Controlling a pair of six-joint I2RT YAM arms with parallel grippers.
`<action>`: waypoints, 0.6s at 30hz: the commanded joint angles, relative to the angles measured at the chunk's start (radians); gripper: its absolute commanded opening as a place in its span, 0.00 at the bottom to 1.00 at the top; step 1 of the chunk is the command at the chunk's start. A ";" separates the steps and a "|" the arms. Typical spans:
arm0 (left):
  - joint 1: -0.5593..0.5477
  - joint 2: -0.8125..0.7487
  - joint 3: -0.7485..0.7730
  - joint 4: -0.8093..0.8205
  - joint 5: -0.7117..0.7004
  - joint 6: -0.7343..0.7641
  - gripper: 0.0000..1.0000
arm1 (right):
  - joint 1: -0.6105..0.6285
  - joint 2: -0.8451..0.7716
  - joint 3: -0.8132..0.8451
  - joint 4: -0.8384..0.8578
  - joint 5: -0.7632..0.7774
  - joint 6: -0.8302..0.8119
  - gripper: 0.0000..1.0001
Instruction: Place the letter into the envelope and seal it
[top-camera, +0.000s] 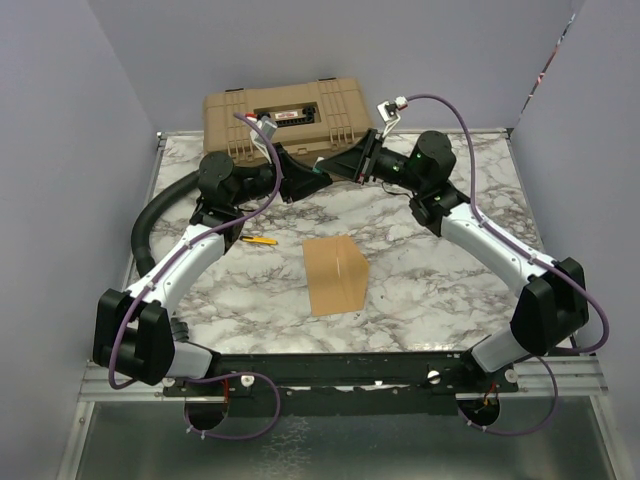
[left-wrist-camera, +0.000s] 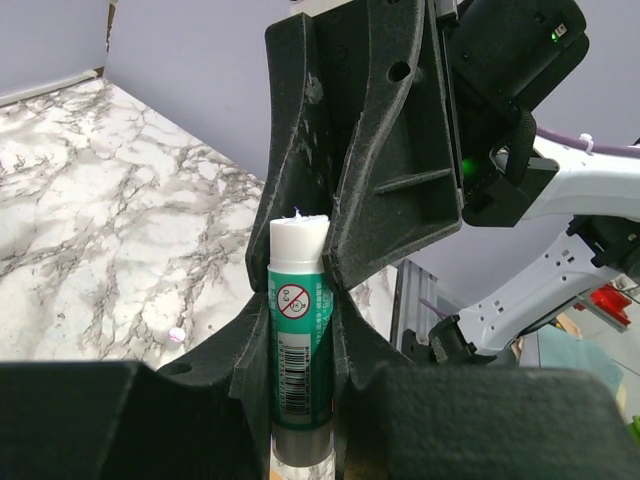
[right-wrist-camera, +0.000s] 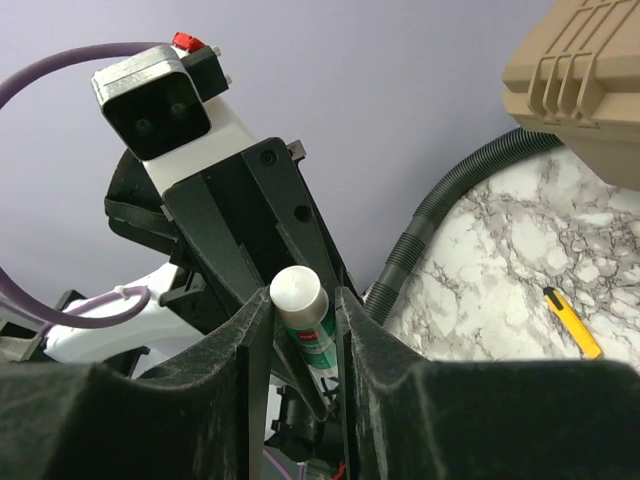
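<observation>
The kraft-brown envelope (top-camera: 335, 275) lies flat on the marble table, in the middle. The letter is not in view as a separate sheet. Both grippers meet in the air above the back of the table with one green glue stick (left-wrist-camera: 298, 330) between them. My left gripper (left-wrist-camera: 300, 300) is shut on the stick's green body, with the grey base toward its camera. My right gripper (right-wrist-camera: 300, 300) is closing on the stick's pale far end (right-wrist-camera: 298, 292). In the top view the left gripper (top-camera: 308, 183) and the right gripper (top-camera: 336, 170) touch tip to tip.
A big tan plastic case (top-camera: 290, 120) stands at the back edge and also shows in the right wrist view (right-wrist-camera: 585, 80). A yellow utility knife (top-camera: 260, 240) lies left of the envelope. A black corrugated hose (top-camera: 160, 215) curves along the left arm.
</observation>
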 joint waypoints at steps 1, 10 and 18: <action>-0.001 -0.018 -0.004 0.026 0.024 -0.005 0.05 | 0.001 0.014 -0.035 0.096 0.013 0.050 0.30; 0.011 -0.025 0.098 -0.252 -0.046 0.173 0.49 | 0.000 -0.007 -0.044 0.064 0.007 -0.059 0.01; 0.026 0.012 0.214 -0.596 -0.016 0.434 0.47 | 0.000 -0.027 -0.049 -0.037 -0.042 -0.207 0.01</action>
